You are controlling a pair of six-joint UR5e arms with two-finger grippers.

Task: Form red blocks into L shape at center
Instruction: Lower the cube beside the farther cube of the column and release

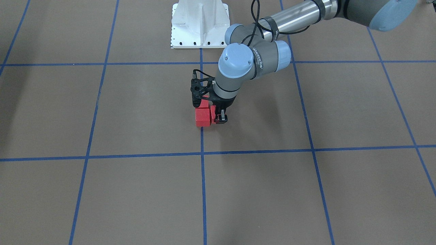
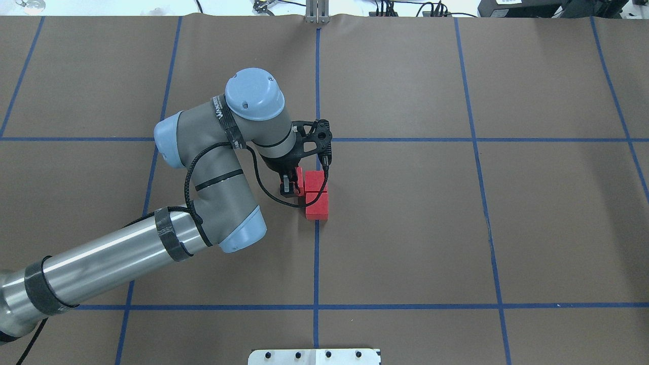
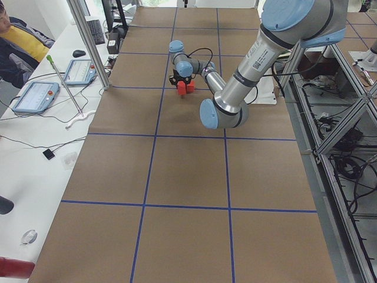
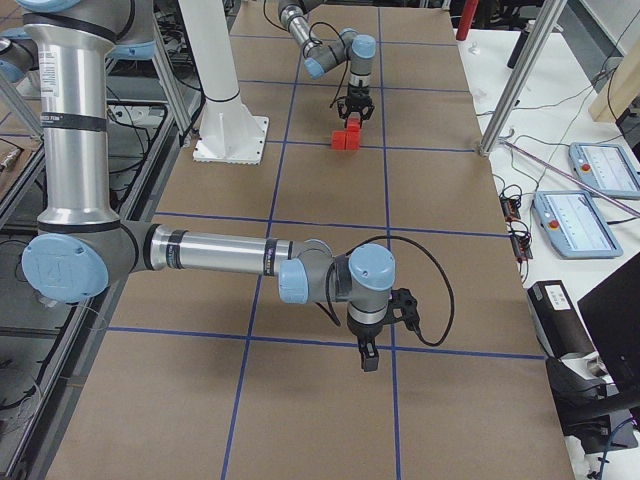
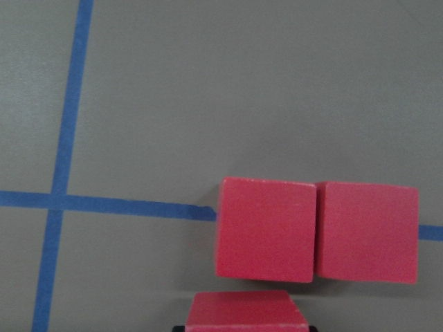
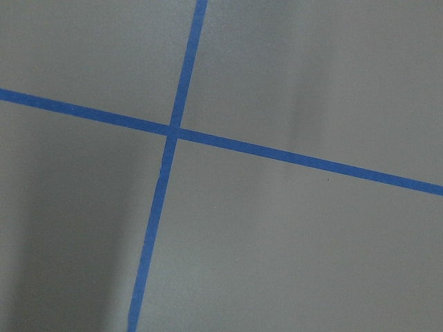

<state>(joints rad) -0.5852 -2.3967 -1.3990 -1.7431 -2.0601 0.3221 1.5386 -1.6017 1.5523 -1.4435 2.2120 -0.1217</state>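
Left hand (image 1: 218, 115): low over the middle of the counter (image 2: 456, 228), pointing down and clamped on the third block (image 5: 248, 311). In the wrist view, dark finger edges sit tight against the block's two sides. One finger (image 1: 221, 118) shows beside the block in the front view.
Third block: on the robot's left of the far block (image 2: 315, 180), just beside it. The wrist view shows a thin strip of counter between the two. Whether it rests on the counter cannot be told.
Far block and near block (image 2: 317, 205): flat on the counter, touching side by side. They form a short row along the middle blue line (image 2: 316, 263), the near one closer to the robot.
Shape: the row of two, with the third block off the side of the far one, makes an L.
Right hand (image 4: 368, 358): seen only in the right side view, pointing down above the counter near a blue line and well apart from the blocks. Whether its fingers are apart or together cannot be told.
Right wrist view: only brown counter and a crossing of two blue lines.
Counter: brown, marked in large squares by blue lines.
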